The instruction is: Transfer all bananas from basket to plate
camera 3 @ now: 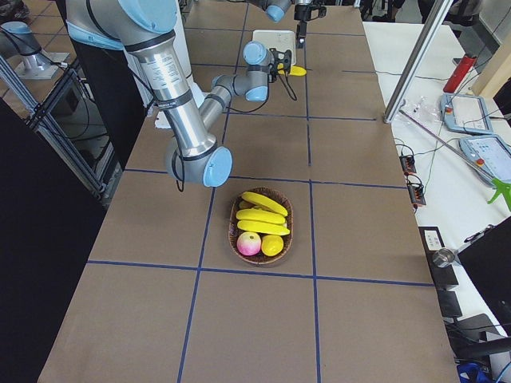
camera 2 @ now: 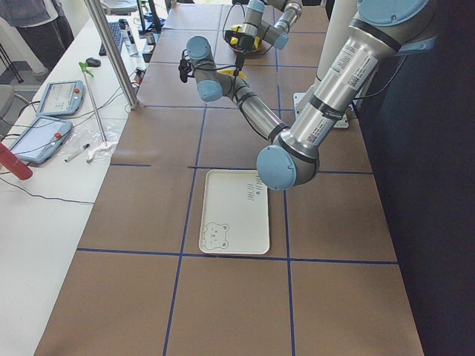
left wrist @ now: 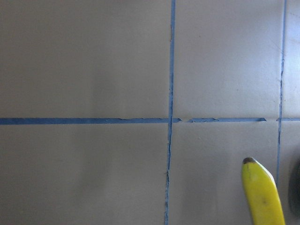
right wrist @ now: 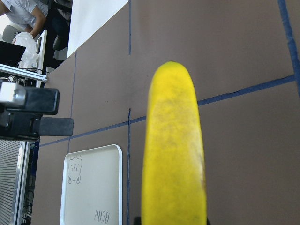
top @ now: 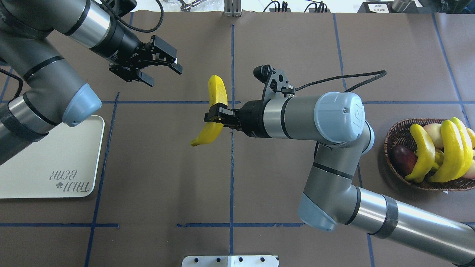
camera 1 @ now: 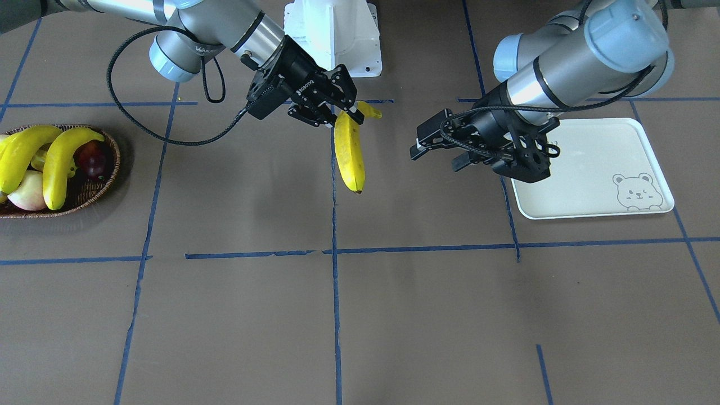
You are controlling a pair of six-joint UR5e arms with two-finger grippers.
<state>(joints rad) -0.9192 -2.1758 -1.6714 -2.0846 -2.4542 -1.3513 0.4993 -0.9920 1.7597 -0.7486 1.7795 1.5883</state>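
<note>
- The right arm [top: 336,118] comes in from the near right corner and bends at the elbow. Its forearm runs level towards the left, as far as the middle of the tabletop [top: 297,48].
- The right pincer [top: 214,118] is clenched on a banana [top: 218,92], gripping it roughly a third of the way along from the stem end.
- The banana sits crosswise in the jaws, over the central blue tape line [top: 232,178]. Its long part points to the far side. The short stem part curls out on the near side, to the left of the fingers.
- The left arm [top: 55,78] reaches in from the near left, its forearm slanting towards the far side and rightward.
- The left pincer [top: 166,76] is released, its jaws spread wide and aimed towards the banana. It hangs to the left of the fruit and farther off, near it but not touching.
- In the left wrist view only the banana's dark-tipped end shows, at the lower right over the taped tabletop.
- The plate [top: 48,155] lies at the left end of the tabletop, partly under the left arm and well apart from the gripped banana.
- The basket [top: 389,135] stands at the right end. Three more bananas [camera 3: 262,214] lie in it, alongside a pink-and-pale fruit [camera 3: 249,243] and a dark red fruit [top: 402,155].
</note>
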